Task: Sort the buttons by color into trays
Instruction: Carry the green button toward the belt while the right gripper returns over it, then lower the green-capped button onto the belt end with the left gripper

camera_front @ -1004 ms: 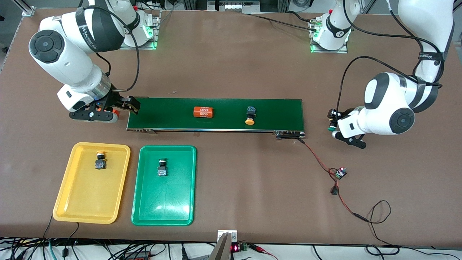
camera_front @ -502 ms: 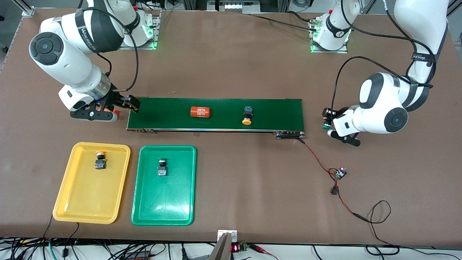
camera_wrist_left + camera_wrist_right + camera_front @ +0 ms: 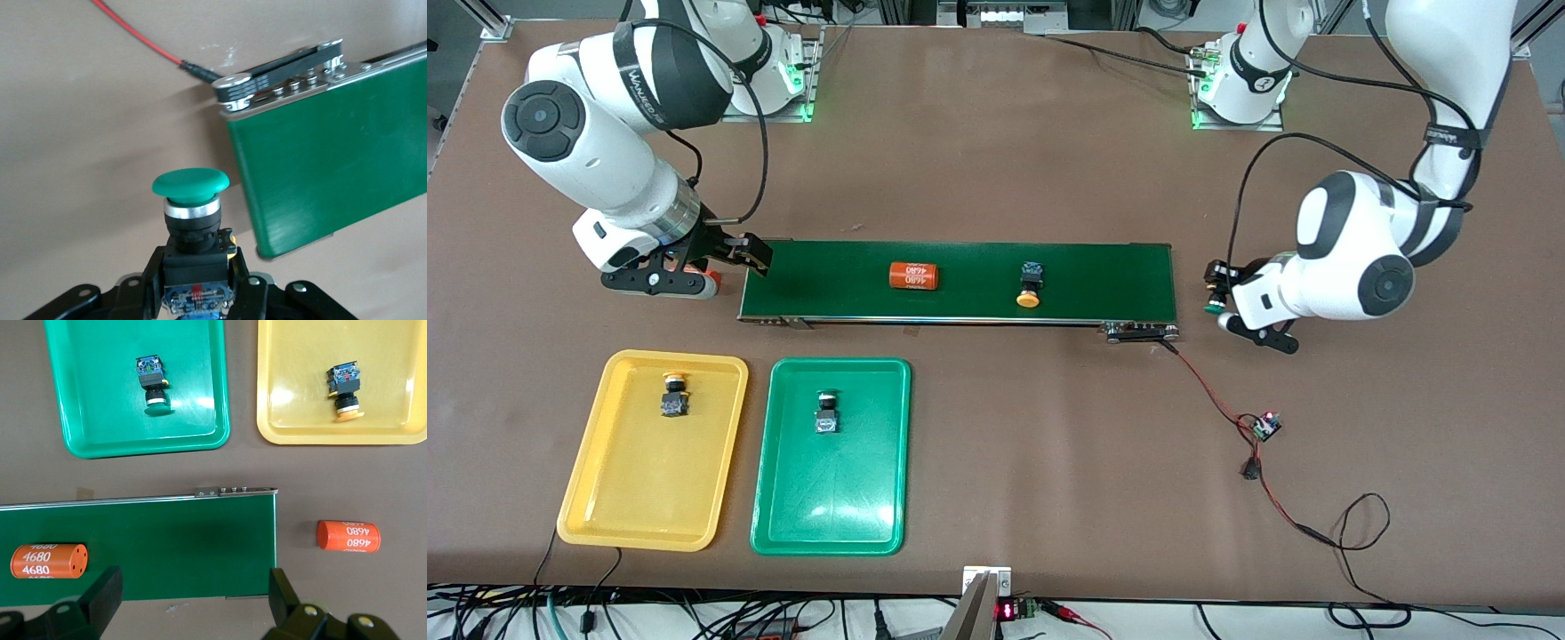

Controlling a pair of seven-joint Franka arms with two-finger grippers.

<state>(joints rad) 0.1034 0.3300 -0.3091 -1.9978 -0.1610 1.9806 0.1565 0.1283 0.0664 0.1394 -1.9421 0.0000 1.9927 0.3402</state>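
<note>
My left gripper is shut on the black body of a green-capped button, low over the table just off the belt's end at the left arm's side. A yellow-capped button lies on the belt. My right gripper hangs open and holds nothing over the belt's end at the right arm's side. The yellow tray holds a yellow button. The green tray holds a green button.
The long dark-green belt carries an orange cylinder. A second orange cylinder lies on the table off the belt's end by my right gripper. A red wire and a small board trail from the belt's motor end.
My left arm has carried the green button closer to the belt's end. The orange cylinder and yellow button on the belt have drifted toward the right arm's end. The right gripper stayed put.
</note>
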